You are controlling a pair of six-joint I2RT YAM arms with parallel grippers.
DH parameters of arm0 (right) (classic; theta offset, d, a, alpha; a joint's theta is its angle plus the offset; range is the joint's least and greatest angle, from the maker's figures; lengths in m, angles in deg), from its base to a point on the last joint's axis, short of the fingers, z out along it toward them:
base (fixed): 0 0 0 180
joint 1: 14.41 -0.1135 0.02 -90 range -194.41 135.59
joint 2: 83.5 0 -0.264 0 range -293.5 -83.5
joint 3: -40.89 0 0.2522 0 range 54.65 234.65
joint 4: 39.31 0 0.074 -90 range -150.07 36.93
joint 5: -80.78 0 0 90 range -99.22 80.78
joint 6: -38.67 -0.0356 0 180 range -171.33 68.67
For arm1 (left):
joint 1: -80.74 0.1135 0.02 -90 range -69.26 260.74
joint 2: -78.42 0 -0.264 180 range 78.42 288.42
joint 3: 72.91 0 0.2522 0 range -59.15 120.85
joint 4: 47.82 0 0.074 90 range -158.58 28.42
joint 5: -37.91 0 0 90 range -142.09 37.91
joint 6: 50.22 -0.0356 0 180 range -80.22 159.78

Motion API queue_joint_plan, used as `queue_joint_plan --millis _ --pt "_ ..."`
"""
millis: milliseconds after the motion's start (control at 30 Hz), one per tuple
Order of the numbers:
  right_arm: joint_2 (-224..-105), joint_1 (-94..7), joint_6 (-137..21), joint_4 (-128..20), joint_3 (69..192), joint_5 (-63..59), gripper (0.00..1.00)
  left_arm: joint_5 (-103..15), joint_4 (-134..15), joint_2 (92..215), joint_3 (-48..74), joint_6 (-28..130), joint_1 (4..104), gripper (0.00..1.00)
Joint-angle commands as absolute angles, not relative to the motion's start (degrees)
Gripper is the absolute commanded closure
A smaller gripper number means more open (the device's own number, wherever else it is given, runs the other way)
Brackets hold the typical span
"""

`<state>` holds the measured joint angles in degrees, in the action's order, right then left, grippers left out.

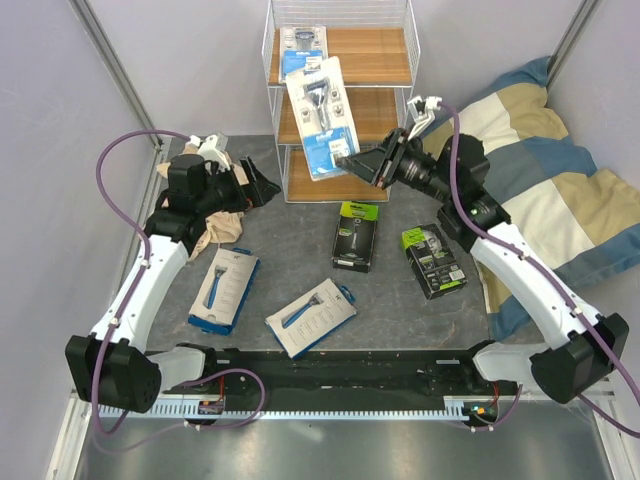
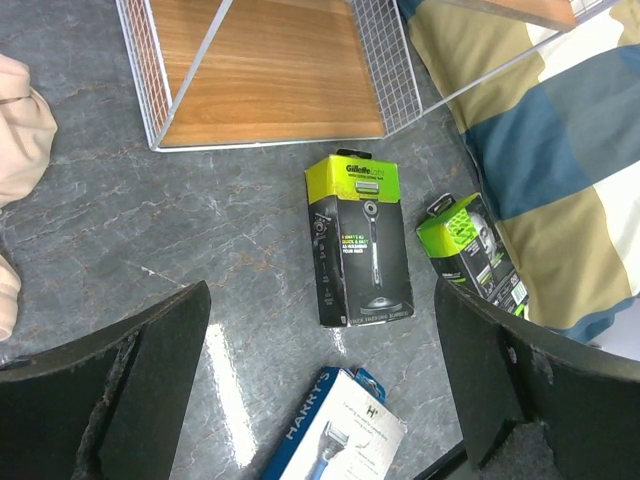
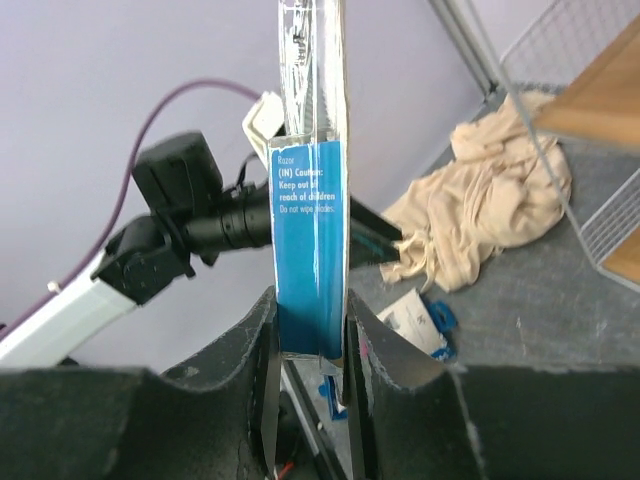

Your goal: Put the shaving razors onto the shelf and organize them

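The right gripper (image 3: 310,345) is clenched on the lower blue edge of a white-and-blue blister-card razor pack (image 3: 310,250), which stands upright and edge-on between its black fingers (image 3: 262,350). From above, that card (image 1: 322,115) is held off the table in front of the tall white wire-frame shelf with light-brown wooden boards (image 1: 372,58), level with its middle board. A second white-and-blue blister card (image 1: 303,45) lies on the top board. The left gripper (image 2: 320,400) hangs with its fingers spread wide and nothing between them, above the dark grey marbled table (image 2: 200,230). On the table lie two black-and-green razor boxes (image 1: 356,235) (image 1: 433,260) and, nearer the arm bases, two white packs showing blue razors (image 1: 224,288) (image 1: 311,316). A crumpled beige cloth (image 1: 222,228) lies under the left arm.
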<state>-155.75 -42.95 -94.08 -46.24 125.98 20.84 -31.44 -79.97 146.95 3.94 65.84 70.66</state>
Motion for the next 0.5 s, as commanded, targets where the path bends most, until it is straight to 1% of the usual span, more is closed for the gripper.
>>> queue_joint_plan --millis 0,200,467 --pt "-159.1 -40.5 -93.6 -47.4 134.8 20.8 0.82 -29.9 -79.9 147.8 5.2 63.0 70.6 0.01" --pt "-164.9 -35.8 -96.0 -48.2 144.3 21.3 0.82 -28.6 -79.9 149.2 5.1 62.9 70.7 0.01" --pt "-174.3 -30.8 -99.1 -48.1 154.0 23.0 0.82 -27.9 -79.9 151.1 4.6 62.4 70.6 0.01"
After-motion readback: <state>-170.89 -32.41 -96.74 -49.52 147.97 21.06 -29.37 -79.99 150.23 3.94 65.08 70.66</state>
